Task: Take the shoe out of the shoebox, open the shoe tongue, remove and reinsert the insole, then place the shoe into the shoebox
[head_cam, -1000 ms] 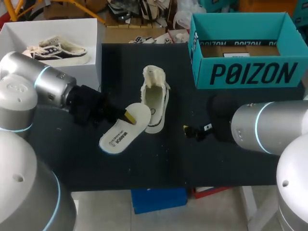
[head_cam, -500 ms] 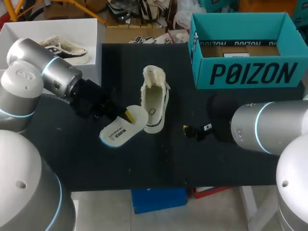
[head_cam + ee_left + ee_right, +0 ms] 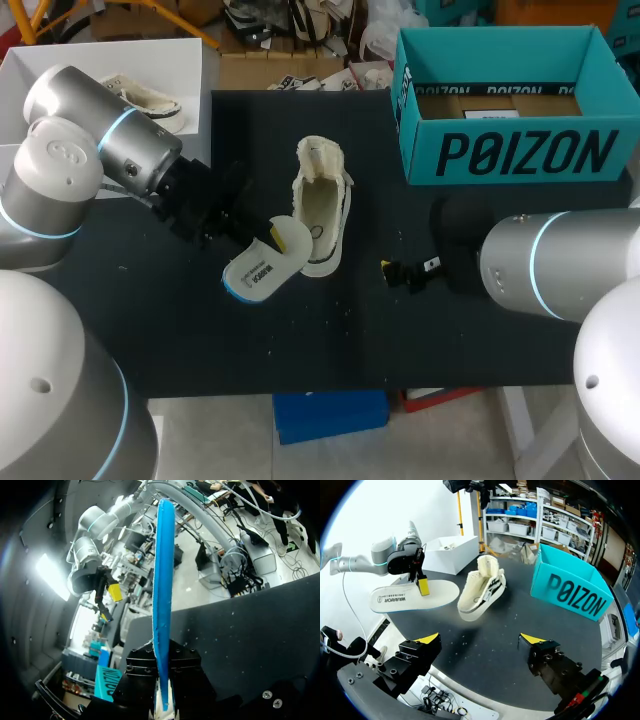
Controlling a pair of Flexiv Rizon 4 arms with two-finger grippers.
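Shoe (image 3: pixel 321 205) is out of the shoebox (image 3: pixel 505 150). It stands on its sole near the middle of the table (image 3: pixel 350 330), with the tongue pulled up and back and the inside exposed. The shoebox is open at the far right corner, well apart from the shoe.

Insole (image 3: pixel 260 268) is out of the shoe. Left gripper (image 3: pixel 272 238) is clamped on it, gripping toward the end nearer the shoe. One yellow tip lies on the white printed face. The insole is held at a tilt, with that end just beside the shoe's heel (whether it touches the shoe: cannot tell). In the left wrist view the insole is edge-on, blue underside showing, rising straight out from between the fingers.

Right gripper (image 3: pixel 480 639) has its fingers spread wide. It sits over the right half of the table, near the shoe's side. From its wrist view the shoe lies ahead, and the insole and left gripper are beyond on one side, the shoebox on the other.
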